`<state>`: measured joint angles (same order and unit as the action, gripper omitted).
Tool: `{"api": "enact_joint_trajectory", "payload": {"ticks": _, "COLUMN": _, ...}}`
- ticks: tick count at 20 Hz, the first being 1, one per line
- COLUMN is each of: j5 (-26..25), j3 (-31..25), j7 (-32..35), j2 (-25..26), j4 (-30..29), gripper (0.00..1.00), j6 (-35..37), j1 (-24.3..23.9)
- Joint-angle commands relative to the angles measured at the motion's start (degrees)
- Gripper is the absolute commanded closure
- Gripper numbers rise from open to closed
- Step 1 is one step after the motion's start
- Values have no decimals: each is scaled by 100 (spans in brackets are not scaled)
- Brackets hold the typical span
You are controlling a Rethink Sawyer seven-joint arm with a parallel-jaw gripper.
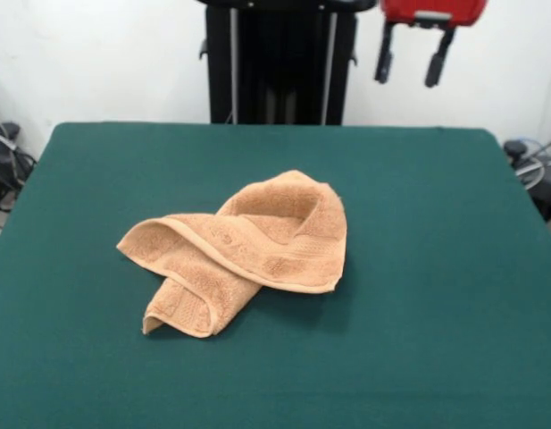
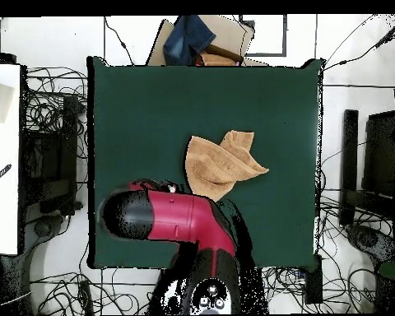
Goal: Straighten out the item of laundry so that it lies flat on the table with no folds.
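I have the towel [image 1: 244,255] lying crumpled near the middle of the green tabletop [image 1: 436,223], folded over itself in a loose loop: 1 band of cloth crosses from the left corner toward the right edge, another layer humps up behind it, and a tail sticks out toward the near left. My hand [image 1: 411,64] hangs high at the far side, well apart from the cloth, fingers spread and holding nothing.

I judge the terry to be light, limp and fairly grippy on the felt, so it should drag and drape rather than slide cleanly. A pinch will likely lift only the top layer. I would take hold at a hemmed corner, probably the near-left tail or the right-hand edge where the hem shows, and pull outward, low, to unroll the overlap.
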<state>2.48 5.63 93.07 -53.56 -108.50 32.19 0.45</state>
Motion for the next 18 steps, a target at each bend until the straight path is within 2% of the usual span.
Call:
{"api": "enact_joint_trajectory", "payload": {"ticks": 1, "j5": 281, "j3": -656, "j7": 578, "j2": 81, "j4": -231, "gripper": 0, "j6": -51, "j1": -252}}
{"api": "enact_joint_trajectory", "payload": {"ticks": 8, "j5": 118, "j3": -558, "j7": 638, "j2": 136, "j4": -141, "gripper": 0, "j6": -15, "j1": -224}}
{"api": "enact_joint_trajectory", "payload": {"ticks": 18, "j5": 243, "j3": -619, "j7": 676, "j2": 185, "j4": -119, "gripper": 0, "j6": 95, "j1": -296}}
